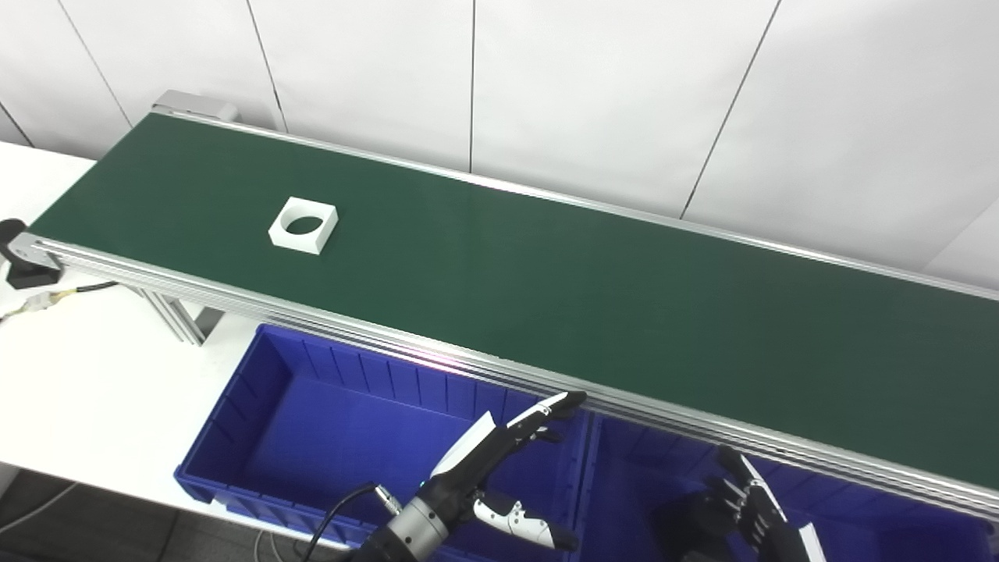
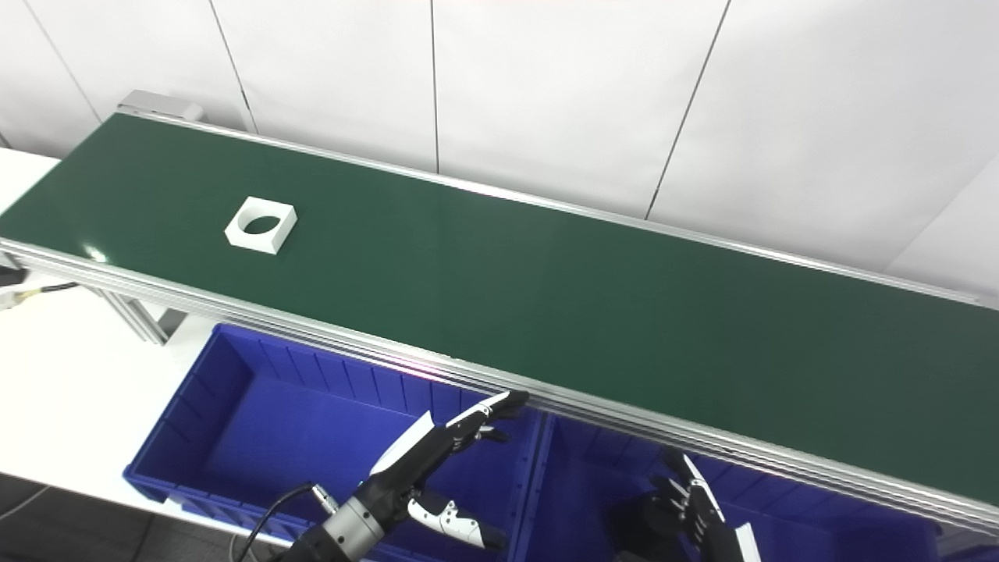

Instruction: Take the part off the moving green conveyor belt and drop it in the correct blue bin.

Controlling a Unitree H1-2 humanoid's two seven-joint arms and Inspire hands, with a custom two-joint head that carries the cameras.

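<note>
A white square part with a round hole (image 1: 303, 225) lies flat on the green conveyor belt (image 1: 546, 273), toward its left end. My left hand (image 1: 499, 468) hovers open over the left blue bin (image 1: 234, 406), below the belt's near rail, fingers stretched toward the belt and thumb held low. My right hand (image 1: 741, 503) is open too, low over the right blue bin (image 1: 624, 476), fingers pointing up. Both hands hold nothing and are far from the part.
The belt's aluminium rail (image 1: 468, 363) runs between the hands and the belt surface. A white table (image 1: 86, 375) carries the bins, with a cable and black bracket (image 1: 23, 265) at the belt's left end. White wall panels stand behind.
</note>
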